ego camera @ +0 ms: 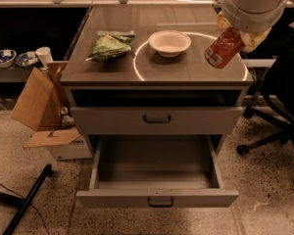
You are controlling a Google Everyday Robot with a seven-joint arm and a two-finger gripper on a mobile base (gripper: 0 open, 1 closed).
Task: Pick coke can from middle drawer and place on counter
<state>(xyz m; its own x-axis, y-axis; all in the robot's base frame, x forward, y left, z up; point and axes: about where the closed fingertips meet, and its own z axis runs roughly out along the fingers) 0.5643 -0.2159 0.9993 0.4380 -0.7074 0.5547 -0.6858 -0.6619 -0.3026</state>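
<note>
Holding the coke can [223, 50] tilted, its upper end pinched in the gripper [236, 34], over the right front part of the counter [186, 72] and seemingly clear of it, probably bringing it in for setting down on the open wood to the right of the white bowl [169, 42]. Leaving the middle drawer [154, 166] pulled out below. Sharing the glossy top with a green snack bag [111, 45] and a ring of light, standing on speckled floor [264, 199] between a cardboard box [34, 99] and an office chair [274, 126].
</note>
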